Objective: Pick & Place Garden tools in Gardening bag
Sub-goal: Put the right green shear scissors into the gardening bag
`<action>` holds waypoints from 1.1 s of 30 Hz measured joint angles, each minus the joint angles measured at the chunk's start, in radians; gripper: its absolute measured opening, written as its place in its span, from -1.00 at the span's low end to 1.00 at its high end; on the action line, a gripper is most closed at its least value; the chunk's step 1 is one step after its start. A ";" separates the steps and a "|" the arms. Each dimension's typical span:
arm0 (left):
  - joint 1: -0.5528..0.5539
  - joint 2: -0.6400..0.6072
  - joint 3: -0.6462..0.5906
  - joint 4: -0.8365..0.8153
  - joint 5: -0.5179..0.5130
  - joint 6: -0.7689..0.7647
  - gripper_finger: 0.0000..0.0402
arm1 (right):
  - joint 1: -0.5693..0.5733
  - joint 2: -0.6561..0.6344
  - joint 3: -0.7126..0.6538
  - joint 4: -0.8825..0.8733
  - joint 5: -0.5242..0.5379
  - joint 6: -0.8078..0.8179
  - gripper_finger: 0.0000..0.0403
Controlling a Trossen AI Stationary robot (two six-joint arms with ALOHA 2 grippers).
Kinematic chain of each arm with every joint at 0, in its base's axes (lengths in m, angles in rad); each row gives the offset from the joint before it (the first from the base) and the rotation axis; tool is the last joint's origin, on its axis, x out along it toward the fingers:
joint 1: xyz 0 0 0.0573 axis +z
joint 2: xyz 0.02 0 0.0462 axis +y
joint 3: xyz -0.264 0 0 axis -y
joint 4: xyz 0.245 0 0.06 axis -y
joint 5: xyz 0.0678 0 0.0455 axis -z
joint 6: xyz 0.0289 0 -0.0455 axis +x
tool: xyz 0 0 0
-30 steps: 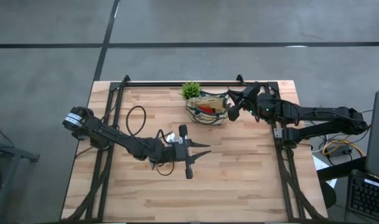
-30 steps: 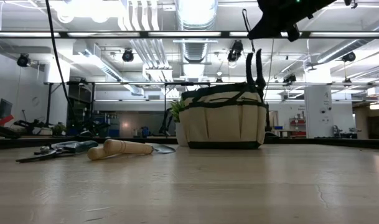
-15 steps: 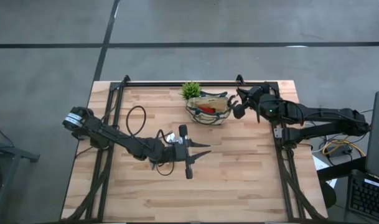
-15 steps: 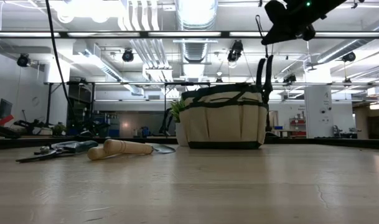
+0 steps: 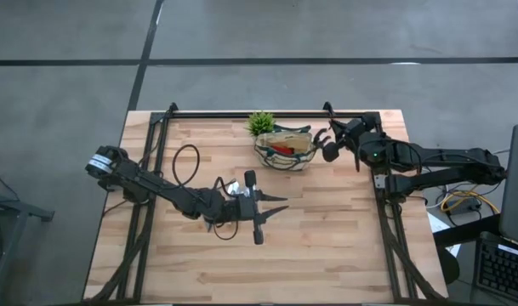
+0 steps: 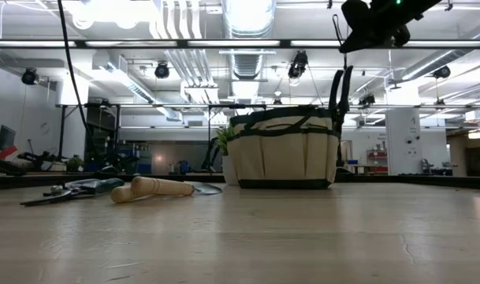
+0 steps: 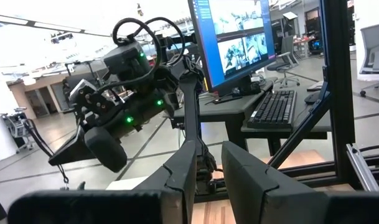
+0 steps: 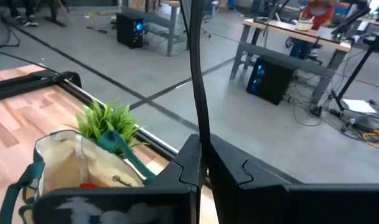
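Moved a bit away from gardening bag (image 5: 286,149) since earlier: right gripper (image 5: 328,146), fingers together on 1 dark loop handle (image 6: 340,88). 1 bag at table's (image 5: 327,246) far edge, beside 1 plant (image 5: 260,123). 2 garden tools (image 6: 113,188) near centre, under left gripper (image 5: 257,208), fingers apart.

Beige, green-trimmed gardening bag (image 6: 282,155) stands upright holding a red lump (image 5: 280,150); wooden-handled trowel (image 6: 162,188) and shears (image 6: 70,189) lie on the table
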 joint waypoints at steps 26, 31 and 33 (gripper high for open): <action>0.000 0.000 0.000 0.002 0.000 0.000 -0.60 | 0.000 0.142 -0.084 0.215 -0.106 0.082 -0.95; 0.000 0.000 0.000 0.002 0.000 0.000 -0.60 | -0.001 0.189 -0.098 0.213 -0.103 0.091 -0.95; 0.000 0.000 0.000 0.002 0.000 0.000 -0.60 | -0.001 0.211 -0.109 0.212 -0.103 0.105 -0.95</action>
